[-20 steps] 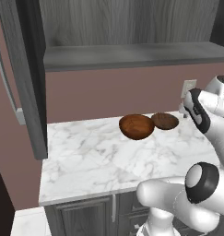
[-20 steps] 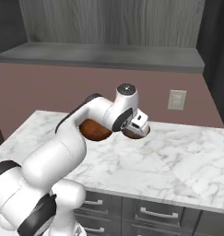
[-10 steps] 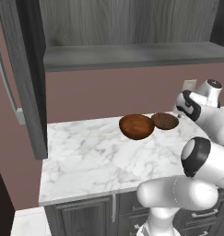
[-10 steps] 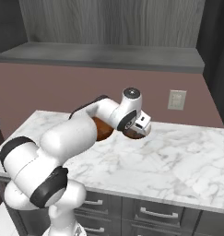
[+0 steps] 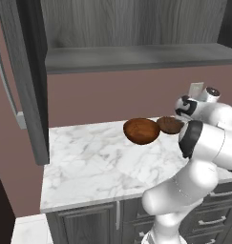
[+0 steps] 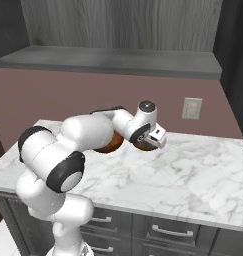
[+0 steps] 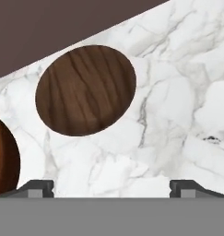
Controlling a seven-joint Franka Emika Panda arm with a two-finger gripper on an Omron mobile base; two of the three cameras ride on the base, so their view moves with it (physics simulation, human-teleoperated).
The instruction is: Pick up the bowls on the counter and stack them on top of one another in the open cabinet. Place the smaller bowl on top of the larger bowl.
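1. Hovering above the counter (image 5: 93, 162), the gripper (image 7: 111, 186) points down at the marble, its two tips spread wide with nothing between them.
2. The smaller bowl (image 7: 85, 90), dark brown with wood grain, sits on the marble near the back wall, ahead of the fingertips (image 7: 37, 188) and apart from them.
3. The larger bowl (image 5: 142, 130), reddish-brown and deep, stands just beside the smaller one (image 5: 170, 125); its rim shows at the hand view's left edge (image 7: 3, 156).
4. The open cabinet (image 5: 136, 57) hangs above, its door (image 5: 29, 76) swung out on the left.
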